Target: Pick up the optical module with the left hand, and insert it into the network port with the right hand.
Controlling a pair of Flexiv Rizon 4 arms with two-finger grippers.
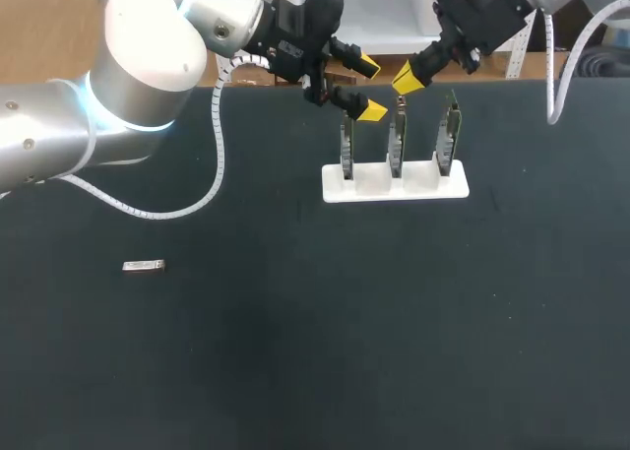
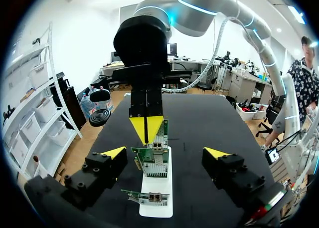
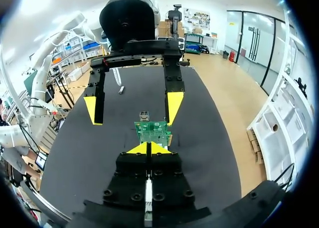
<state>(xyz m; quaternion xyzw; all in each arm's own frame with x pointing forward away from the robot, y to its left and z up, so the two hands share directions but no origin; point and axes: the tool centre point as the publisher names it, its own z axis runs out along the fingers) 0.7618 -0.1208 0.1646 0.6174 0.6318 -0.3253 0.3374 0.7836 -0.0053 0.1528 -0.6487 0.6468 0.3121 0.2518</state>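
The optical module [image 1: 143, 265], a small silver bar, lies alone on the black table at the left; in the right wrist view the module [image 3: 121, 90] shows far behind the left gripper. My left gripper [image 1: 369, 89] hangs open above the left end of the white card holder [image 1: 394, 186], nothing between its fingers [image 2: 113, 152]. My right gripper [image 1: 406, 78] is shut, its yellow tips together just above the middle network card [image 1: 397, 140]. From the left wrist, the right gripper [image 2: 146, 125] points down at the green card [image 2: 151, 160]. From the right wrist, the left gripper [image 3: 132, 108] faces the card [image 3: 153, 132].
The white holder [image 2: 157, 188] carries three upright green network cards at the table's back middle. White cables [image 1: 219, 164] trail from both arms over the back of the table. The black tabletop [image 1: 345, 352] stretches wide in front of the holder.
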